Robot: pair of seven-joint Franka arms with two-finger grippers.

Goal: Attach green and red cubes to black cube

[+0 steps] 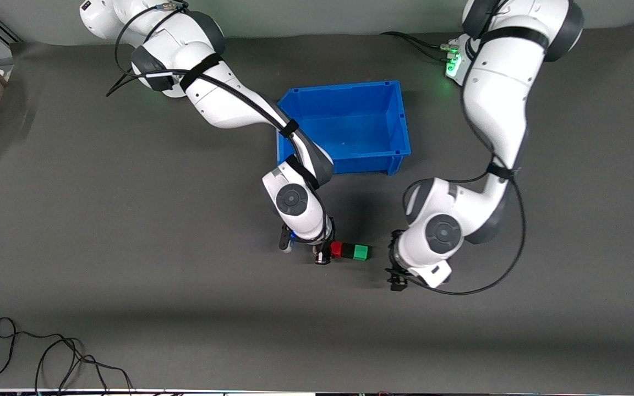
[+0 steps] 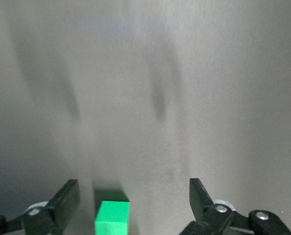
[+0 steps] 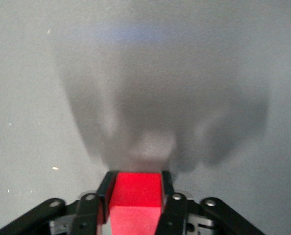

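Three cubes sit in one row on the table: red cube (image 1: 337, 249), black cube (image 1: 348, 249), green cube (image 1: 360, 252), touching. The right gripper (image 1: 323, 257) has its fingers against the red cube's sides. The left gripper (image 1: 395, 275), fingers spread wide, hovers just beside the green cube. One blue bin (image 1: 394, 118) stands farther off.

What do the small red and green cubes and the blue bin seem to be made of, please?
The small red cube and small green cube look like solid matte plastic or foam: flat colour, no glare, crisp edges. The open blue bin looks like moulded hard plastic with a slight sheen on its walls.
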